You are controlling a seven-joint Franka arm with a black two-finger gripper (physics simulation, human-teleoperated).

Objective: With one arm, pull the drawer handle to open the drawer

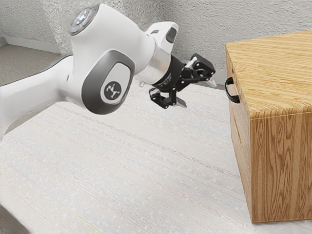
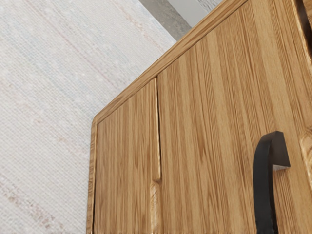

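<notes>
A wooden cabinet [image 1: 278,122] stands on the floor at the exterior view's right. A black curved handle [image 1: 232,90] sticks out of the upper part of its front face, and the drawer front looks flush with the cabinet. My black gripper [image 1: 195,92] hovers to the left of the handle, a short gap away, pointing toward it with its fingers spread and nothing between them. In the wrist view the wood-grain cabinet front [image 2: 195,146] is close, with the handle [image 2: 265,185] ahead of the hand.
Pale textured floor [image 1: 122,165] stretches out in front of the cabinet. A rough grey wall [image 1: 219,19] runs behind. My white arm [image 1: 107,73] takes up the exterior view's upper left.
</notes>
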